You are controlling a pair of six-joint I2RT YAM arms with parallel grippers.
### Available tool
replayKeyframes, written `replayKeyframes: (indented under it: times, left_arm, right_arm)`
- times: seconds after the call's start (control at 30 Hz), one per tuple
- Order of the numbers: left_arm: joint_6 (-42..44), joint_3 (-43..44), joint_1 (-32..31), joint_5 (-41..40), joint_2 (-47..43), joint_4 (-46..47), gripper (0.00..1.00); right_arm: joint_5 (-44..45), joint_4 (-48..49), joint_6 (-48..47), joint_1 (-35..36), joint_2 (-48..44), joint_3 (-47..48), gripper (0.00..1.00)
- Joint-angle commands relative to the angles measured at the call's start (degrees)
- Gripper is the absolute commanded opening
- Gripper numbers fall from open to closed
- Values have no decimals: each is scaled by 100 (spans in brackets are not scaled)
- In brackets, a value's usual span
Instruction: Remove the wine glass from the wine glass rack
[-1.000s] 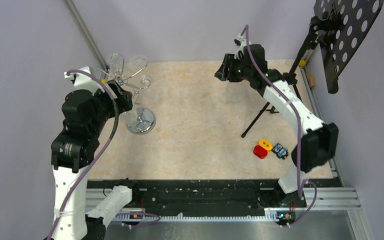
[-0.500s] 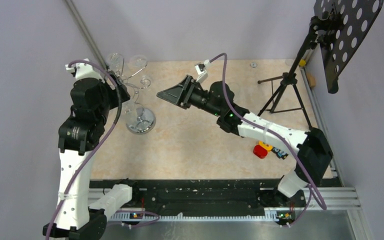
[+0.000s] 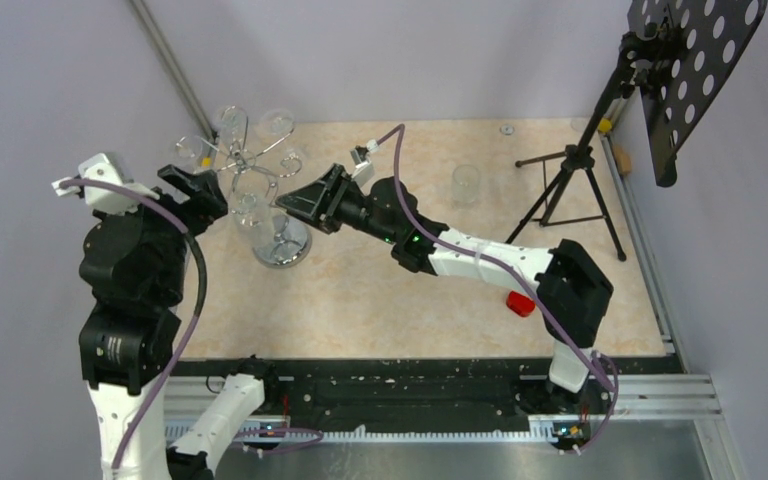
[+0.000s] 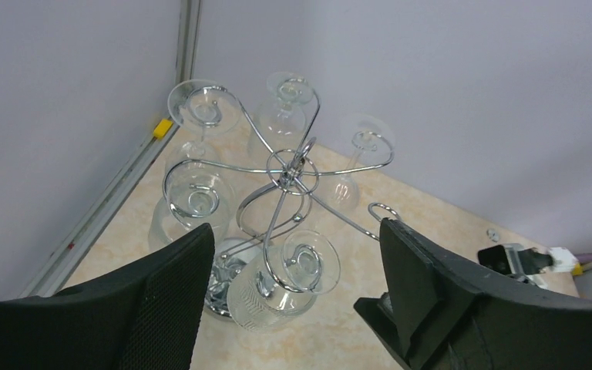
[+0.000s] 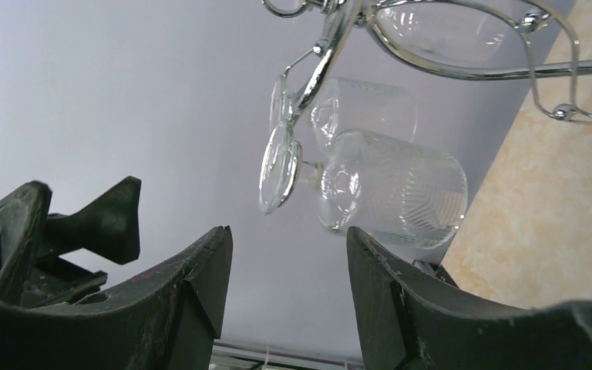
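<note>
Over pale table (image 3: 390, 280), now swung in at wine glass rack (image 4: 287, 176): right fingers (image 5: 154, 316) wide, empty, still short of wine glass (image 5: 389, 196); left fingers (image 4: 162, 308) wide, empty too.

Left arm (image 3: 125, 270): rising from base at 7 o'clock, elbow folded, wrist aimed toward 1 o'clock
Left gripper (image 3: 192, 188): jaws spread wide (fingers well apart in wrist view)
Right arm (image 3: 480, 255): stretched low from base at 5 o'clock toward 10 o'clock
Right gripper (image 3: 305, 197): jaws parted, tip pointing to 9 o'clock
</note>
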Motion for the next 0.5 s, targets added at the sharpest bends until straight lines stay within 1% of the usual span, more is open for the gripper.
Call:
replayKeyframes:
  times: [0.0, 0.2, 0.33, 0.47]
  left_arm:
    - [222, -108, 34, 259, -237, 296, 84]
    - [427, -78, 34, 533, -548, 282, 88]
    - [474, -41, 34, 544, -661, 208, 89]
    - [544, 7, 34, 531, -678, 107, 90]
  right_arm:
    - [226, 475, 126, 150, 192, 589, 58]
    - [439, -135, 200, 179, 526, 1110, 50]
    - [488, -410, 192, 185, 722, 1441, 49]
    - [454, -561, 204, 193, 881, 1702, 44]
